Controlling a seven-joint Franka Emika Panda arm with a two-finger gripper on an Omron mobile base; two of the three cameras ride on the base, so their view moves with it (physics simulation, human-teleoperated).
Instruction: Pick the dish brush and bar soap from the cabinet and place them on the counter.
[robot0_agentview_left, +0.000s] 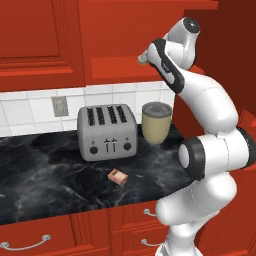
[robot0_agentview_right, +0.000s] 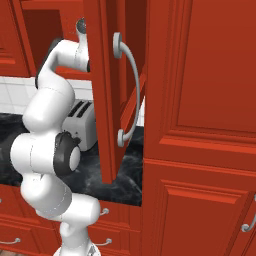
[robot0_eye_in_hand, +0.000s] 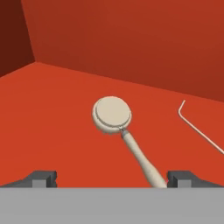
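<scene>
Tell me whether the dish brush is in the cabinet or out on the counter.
In. The dish brush lies flat on the red cabinet shelf, ahead of the open gripper, untouched.

arm (robot0_agentview_left: 210, 115): glossy white, rounded | joints: black bands | pincer tips: dark

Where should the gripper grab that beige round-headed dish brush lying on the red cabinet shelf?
Probably the thin pale handle of the dish brush, mid-length, coming from above. It lies flat on the red shelf, its handle running back toward the open gripper, so the fingers could straddle it more easily than the wide head.
</scene>
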